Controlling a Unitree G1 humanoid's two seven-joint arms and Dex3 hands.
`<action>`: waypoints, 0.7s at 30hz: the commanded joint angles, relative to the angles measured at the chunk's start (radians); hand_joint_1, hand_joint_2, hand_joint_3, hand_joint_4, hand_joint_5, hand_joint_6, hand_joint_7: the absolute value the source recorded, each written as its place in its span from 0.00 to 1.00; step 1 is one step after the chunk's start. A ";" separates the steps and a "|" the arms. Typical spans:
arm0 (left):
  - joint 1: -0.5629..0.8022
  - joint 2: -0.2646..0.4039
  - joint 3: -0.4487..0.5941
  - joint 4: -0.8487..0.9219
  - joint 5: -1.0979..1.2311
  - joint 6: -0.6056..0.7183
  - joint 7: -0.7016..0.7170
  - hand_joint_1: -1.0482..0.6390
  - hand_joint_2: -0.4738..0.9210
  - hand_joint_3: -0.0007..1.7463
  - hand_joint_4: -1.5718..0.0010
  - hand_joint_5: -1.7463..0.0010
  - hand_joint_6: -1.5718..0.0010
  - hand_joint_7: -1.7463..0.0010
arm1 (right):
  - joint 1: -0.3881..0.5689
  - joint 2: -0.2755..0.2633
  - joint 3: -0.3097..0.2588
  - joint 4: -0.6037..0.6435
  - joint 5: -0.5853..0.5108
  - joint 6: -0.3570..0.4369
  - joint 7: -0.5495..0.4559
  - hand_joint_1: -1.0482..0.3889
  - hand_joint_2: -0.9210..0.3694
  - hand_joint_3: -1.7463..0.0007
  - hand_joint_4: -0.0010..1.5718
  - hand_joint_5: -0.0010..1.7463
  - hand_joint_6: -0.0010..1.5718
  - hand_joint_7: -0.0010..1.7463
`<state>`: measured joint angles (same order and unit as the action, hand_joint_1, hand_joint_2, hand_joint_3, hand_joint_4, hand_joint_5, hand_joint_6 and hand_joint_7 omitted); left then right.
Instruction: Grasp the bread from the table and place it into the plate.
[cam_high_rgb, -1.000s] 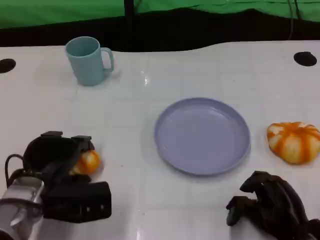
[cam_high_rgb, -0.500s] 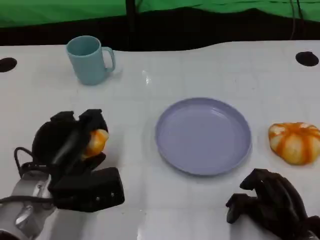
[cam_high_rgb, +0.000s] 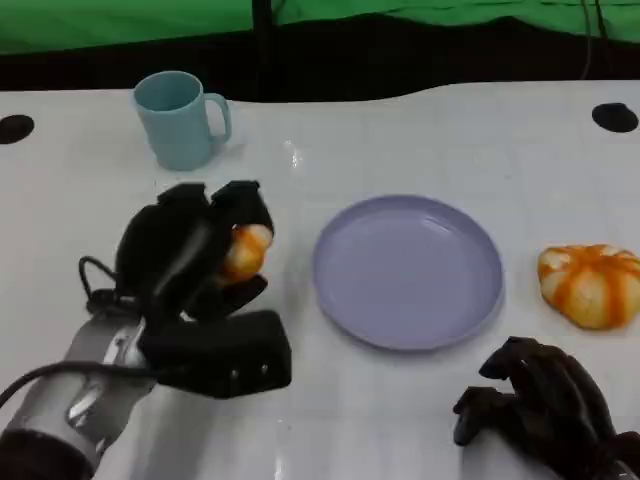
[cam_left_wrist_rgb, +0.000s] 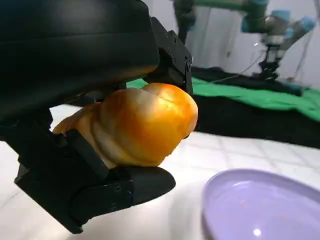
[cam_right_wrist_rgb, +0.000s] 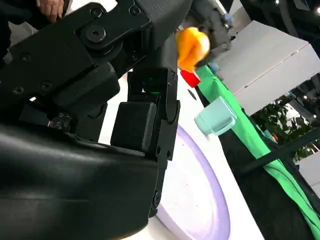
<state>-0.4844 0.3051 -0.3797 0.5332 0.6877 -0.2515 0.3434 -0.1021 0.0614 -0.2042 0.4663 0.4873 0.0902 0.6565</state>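
Left hand gripping bread beside bare lavender plate, blue mug behind, right hand curled, holding nothing

White table; resting directly on it: lavender plate centre, light-blue mug far left, orange-striped bun right.

The left robot hand is matte black, with a rounded shell and blocky, flat-sided fingers. Behind it sits a boxy black wrist block, joined to a silver forearm with a thin black cable looping beside it. The right robot hand is black too, its fingers rounder and glossier. Round screw heads dot its flat black plates.
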 joint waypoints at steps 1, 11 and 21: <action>-0.079 -0.044 0.000 0.088 -0.034 -0.063 0.005 0.45 0.74 0.49 0.52 0.00 0.58 0.13 | 0.014 -0.010 -0.004 -0.014 0.005 0.001 -0.005 0.00 0.16 1.00 1.00 0.44 1.00 0.22; -0.187 -0.125 -0.027 0.231 -0.043 -0.139 -0.005 0.44 0.69 0.53 0.48 0.00 0.62 0.00 | 0.028 -0.008 0.004 -0.040 0.004 0.011 -0.009 0.00 0.16 1.00 1.00 0.44 1.00 0.22; -0.317 -0.237 -0.073 0.396 -0.035 -0.152 -0.037 0.42 0.71 0.57 0.45 0.00 0.59 0.02 | 0.038 -0.001 0.005 -0.047 0.011 0.010 0.001 0.01 0.15 1.00 1.00 0.43 1.00 0.20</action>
<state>-0.7510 0.0888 -0.4390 0.8881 0.6518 -0.4013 0.3185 -0.0773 0.0639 -0.1980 0.4310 0.4883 0.1007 0.6570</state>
